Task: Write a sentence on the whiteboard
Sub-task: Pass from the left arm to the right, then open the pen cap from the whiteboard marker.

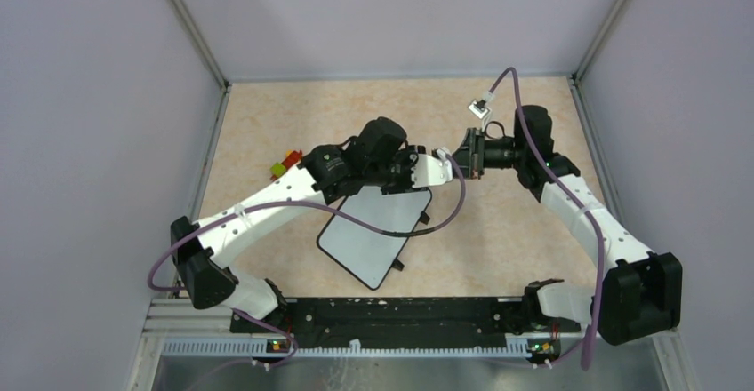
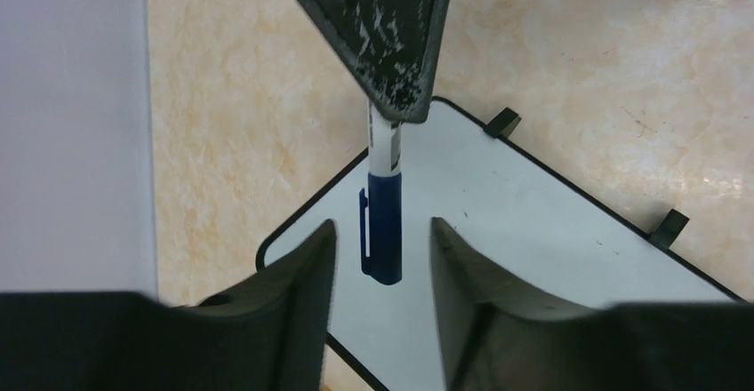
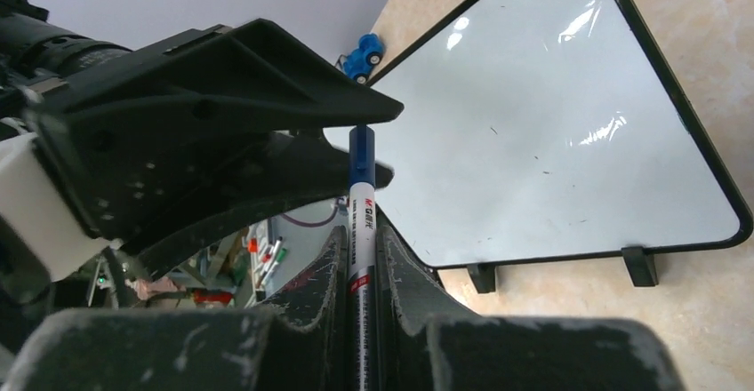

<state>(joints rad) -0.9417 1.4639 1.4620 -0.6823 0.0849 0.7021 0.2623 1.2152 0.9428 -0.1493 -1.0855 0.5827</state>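
The whiteboard [image 1: 373,231] lies flat and slanted mid-table, its white face [image 2: 533,231] blank; no sentence shows on it. Above its far corner the two grippers meet tip to tip. My right gripper [image 3: 360,231] is shut on the white barrel of a marker [image 3: 360,213]. The marker's blue cap [image 2: 384,222] points at my left gripper [image 2: 382,227]. That gripper is open, its fingers standing either side of the cap with a gap on each side. In the top view the left gripper [image 1: 443,165] and right gripper [image 1: 466,158] hide the marker.
Small red, green and yellow blocks [image 1: 284,162] lie at the table's left, behind the left arm. A blue toy car [image 3: 363,53] sits past the board's far corner. The board's two black feet [image 2: 669,227] stick out along one edge. Grey walls enclose the table.
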